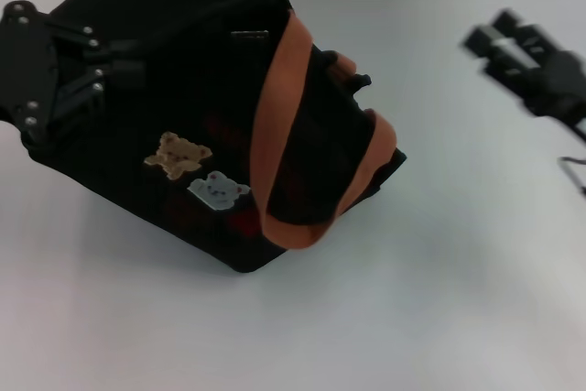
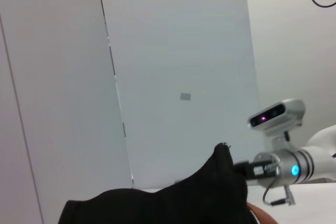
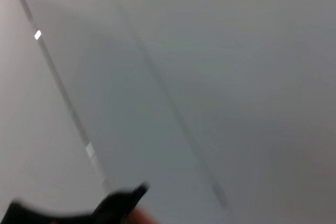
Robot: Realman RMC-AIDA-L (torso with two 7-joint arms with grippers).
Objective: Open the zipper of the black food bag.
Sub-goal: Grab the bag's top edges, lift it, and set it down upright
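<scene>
The black food bag sits tilted on the white table, with a tan bear patch and a pale-blue patch on its front. An orange-brown strap loops over its top. On the zipper line along the top, the small silvery pull tab shows near the far edge. My left gripper is at the bag's left end, shut on its fabric, and a raised peak of black cloth shows in the left wrist view. My right gripper hovers blurred at the far right, open and well apart from the bag.
White table spreads in front of and to the right of the bag. A pale wall with panel seams stands behind. The right arm with its wrist camera shows in the left wrist view.
</scene>
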